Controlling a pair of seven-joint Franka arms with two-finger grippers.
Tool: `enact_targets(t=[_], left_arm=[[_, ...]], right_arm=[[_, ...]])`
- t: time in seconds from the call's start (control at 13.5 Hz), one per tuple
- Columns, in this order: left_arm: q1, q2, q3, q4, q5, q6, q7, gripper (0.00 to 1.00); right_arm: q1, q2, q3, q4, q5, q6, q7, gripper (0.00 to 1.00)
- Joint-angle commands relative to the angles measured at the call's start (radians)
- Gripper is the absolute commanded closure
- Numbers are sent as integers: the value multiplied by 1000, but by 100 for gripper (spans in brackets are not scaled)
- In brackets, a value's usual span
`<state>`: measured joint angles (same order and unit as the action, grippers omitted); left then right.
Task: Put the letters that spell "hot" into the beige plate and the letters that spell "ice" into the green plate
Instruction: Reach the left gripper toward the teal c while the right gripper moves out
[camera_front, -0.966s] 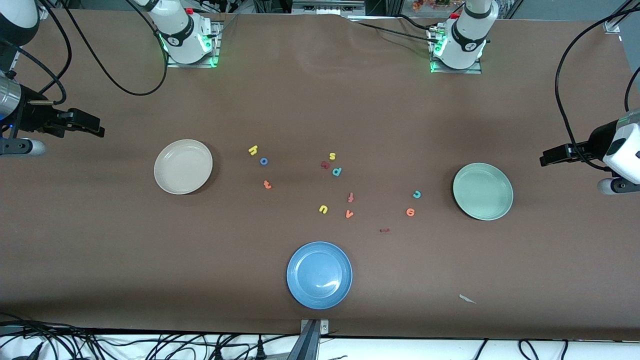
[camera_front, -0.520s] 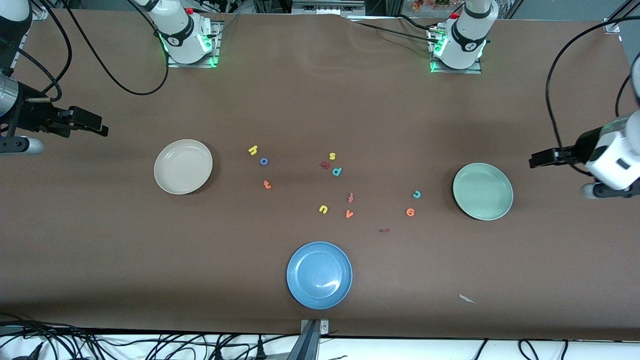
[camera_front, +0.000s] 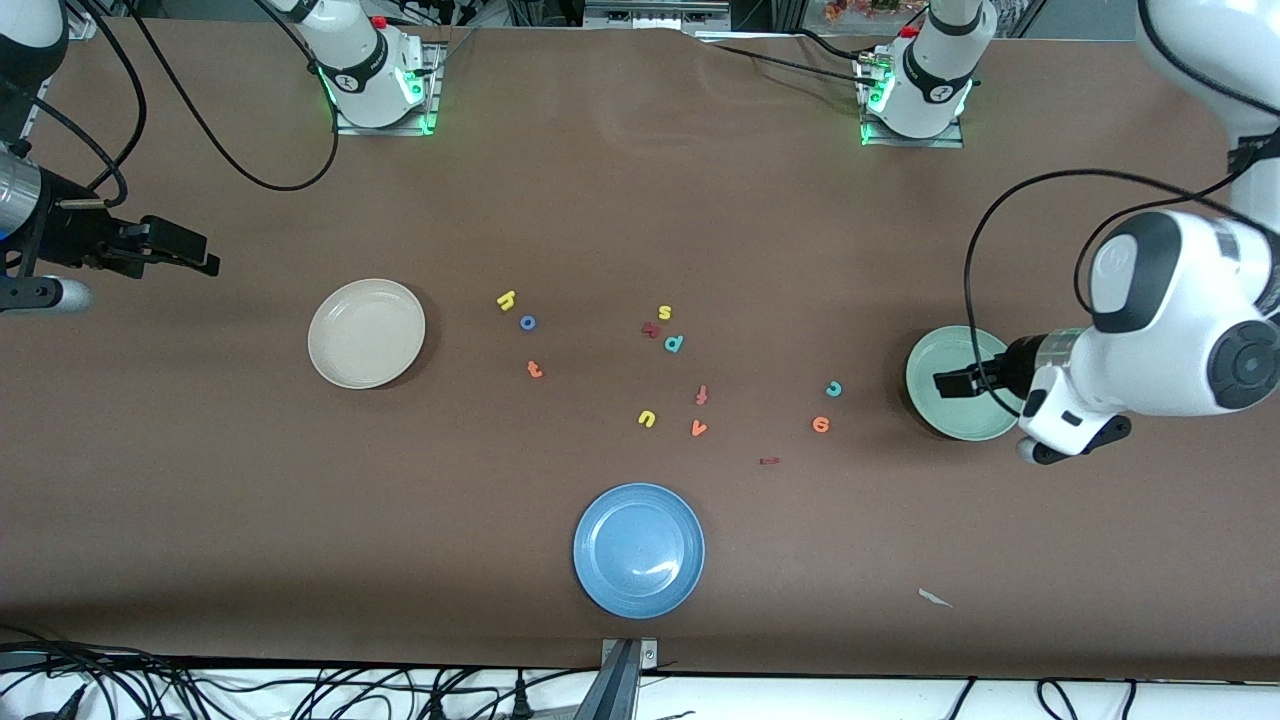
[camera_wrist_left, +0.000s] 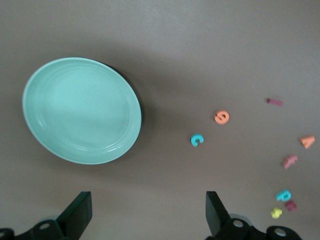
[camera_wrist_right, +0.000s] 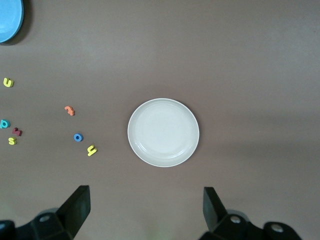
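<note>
- My left gripper (camera_front: 945, 384) hangs over the green plate (camera_front: 950, 420) with its fingers (camera_wrist_left: 80, 212) spread wide, holding nothing.
- My right gripper (camera_front: 190, 258) is up in the air at the right arm's end of the table, also spread wide and empty.
- The beige plate (camera_front: 366, 333) sits bare at that end.
- Beside it lie the yellow h (camera_front: 506, 300), the blue o (camera_front: 527, 322) and the orange t (camera_front: 535, 369).
- Near the green plate lie the teal c (camera_front: 833, 388) and the orange e (camera_front: 820, 424).
- The dark i (camera_front: 768, 461) lies nearer the front camera than those two.
- The blue plate (camera_front: 638, 549) sits nearest the front camera.
</note>
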<state>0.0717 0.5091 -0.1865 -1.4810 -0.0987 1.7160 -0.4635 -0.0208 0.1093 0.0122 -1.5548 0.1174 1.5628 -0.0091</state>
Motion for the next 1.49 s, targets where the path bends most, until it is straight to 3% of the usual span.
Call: enact_targets(t=[0.0, 0.22, 0.45, 0.74, 1.04, 1.19, 1.41], left_arm=[[-47, 12, 4, -123, -26, 190, -166, 1], [-95, 32, 5, -223, -7, 373, -358, 1], [-118, 74, 5, -271, 42, 473, -450, 2], [-119, 68, 4, -406, 43, 669, -495, 6], [-154, 80, 4, -409, 43, 686, -578, 11], [-165, 92, 5, -417, 43, 688, -583, 21], [-173, 104, 5, -418, 43, 700, -587, 22]], right_arm=[[19, 7, 2, 7, 7, 13, 3, 0], [41, 21, 2, 10, 5, 28, 12, 0], [85, 29, 2, 10, 2, 39, 101, 0], [128, 46, 2, 10, 1, 59, 172, 0], [185, 66, 2, 9, -5, 88, 243, 0], [231, 79, 2, 9, -34, 108, 306, 0], [275, 98, 2, 9, -65, 112, 340, 0]])
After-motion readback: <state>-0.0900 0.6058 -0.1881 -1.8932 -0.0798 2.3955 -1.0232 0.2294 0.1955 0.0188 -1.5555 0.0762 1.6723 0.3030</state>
